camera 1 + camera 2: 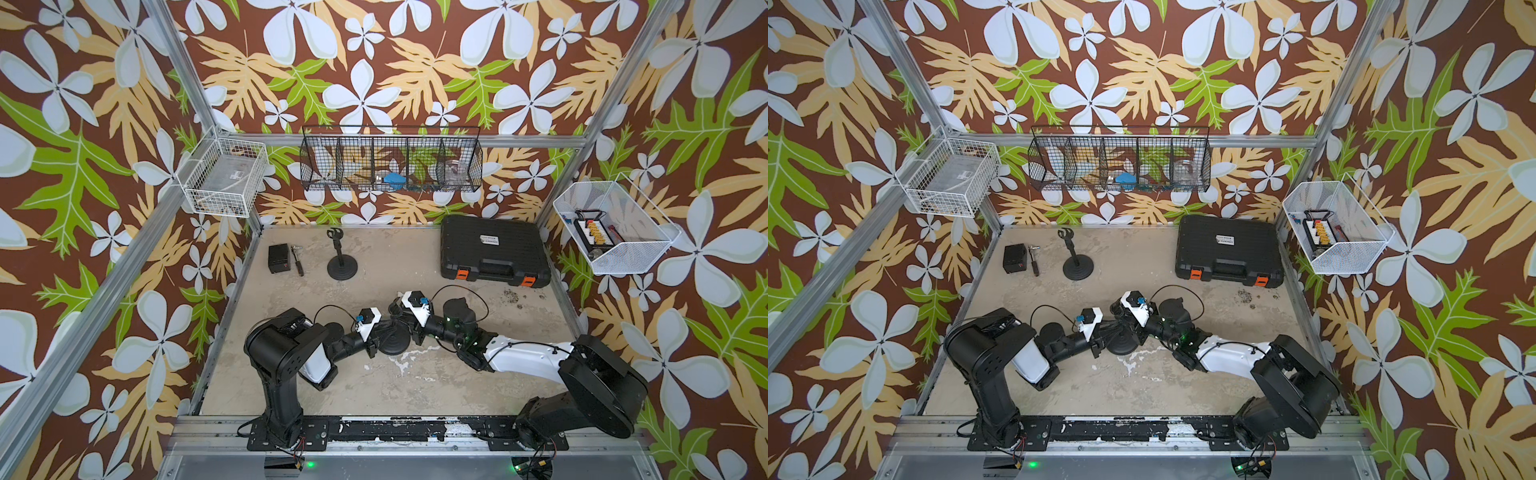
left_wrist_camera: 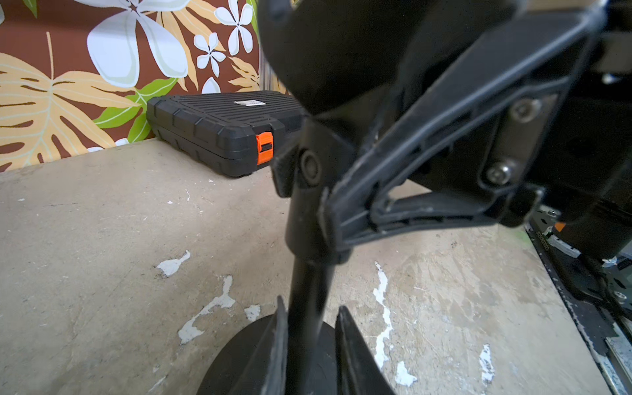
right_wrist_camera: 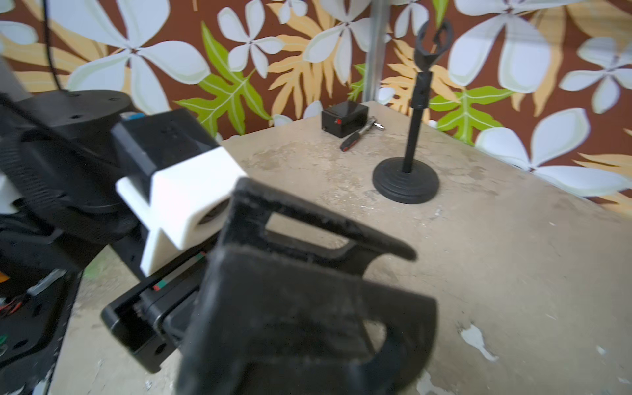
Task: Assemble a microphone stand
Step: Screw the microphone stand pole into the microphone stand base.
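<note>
Black pole [image 2: 307, 290] stands upright on its round base [image 1: 392, 343], mid-table, close to the robot's side. Long axis is vertical, square to the table [image 1: 436, 386]. Everything next hinges on that.

Left pincer [image 2: 311, 304] comes in level and low, just above the base, with one finger on each side of the pole. Jaws are narrow, with a sliver of daylight on one side, so it looks like a loose straddle, not a clamp.

Right pincer [image 3: 424, 277] comes in from the opposite side and sits higher. In the left wrist view its fingertip [image 2: 333, 222] touches the pole's collar, just under the pivot screw [image 2: 309, 167] of what looks like the mic clip [image 2: 328, 58]. Jaws are narrow, but I can't tell whether they actually clamp: the far finger is hidden and the right wrist view is blurred.

Both arms are at the part. Left is nearer the base joint, right nearer the clip.

My read: any twist or push has to run along or about the vertical axis. A sideways load from either pincer would tip the stand.

Second, finished stand [image 1: 341, 259] sits well apart at the back, near the small black box.
</note>
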